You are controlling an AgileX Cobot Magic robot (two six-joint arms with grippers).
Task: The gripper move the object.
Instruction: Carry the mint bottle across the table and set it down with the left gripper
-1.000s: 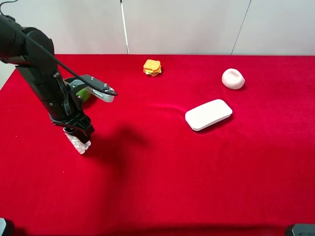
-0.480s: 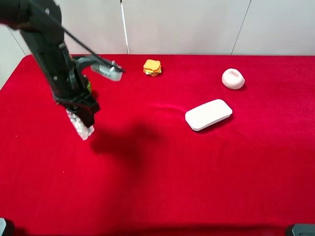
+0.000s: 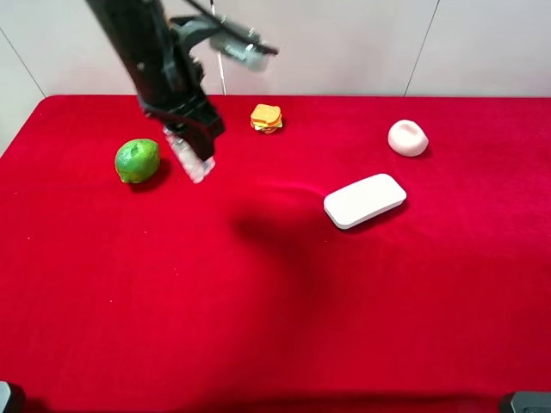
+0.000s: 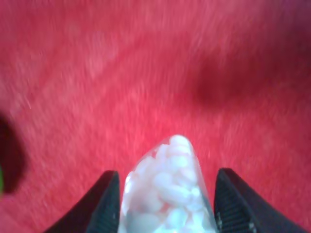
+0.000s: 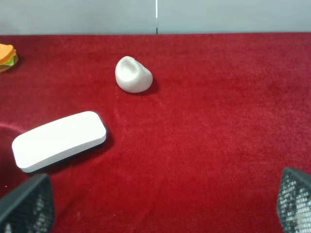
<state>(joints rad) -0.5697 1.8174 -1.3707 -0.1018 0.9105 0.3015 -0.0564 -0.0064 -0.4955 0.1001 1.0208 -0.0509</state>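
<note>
My left gripper (image 3: pixel 195 146) is shut on the small clear bottle (image 3: pixel 191 156) with pale pinkish-white contents and holds it high above the red table, to the right of the green lime (image 3: pixel 138 161). In the left wrist view the bottle (image 4: pixel 167 194) sits between the two dark fingers (image 4: pixel 99 206), its cap hidden. My right gripper (image 5: pixel 165 204) is open and empty, with only its fingertips in view at the frame's lower corners.
A flat white rounded case (image 3: pixel 365 200) lies right of centre; it also shows in the right wrist view (image 5: pixel 59 140). A white lumpy object (image 3: pixel 407 138) sits at the back right. A small orange-yellow toy burger (image 3: pixel 267 118) sits at the back middle. The table is covered in red cloth (image 3: pixel 275 310).
My left arm has lifted the bottle and carried it up and to the right, away from the table's left front. The lime, hidden before, is now uncovered.
</note>
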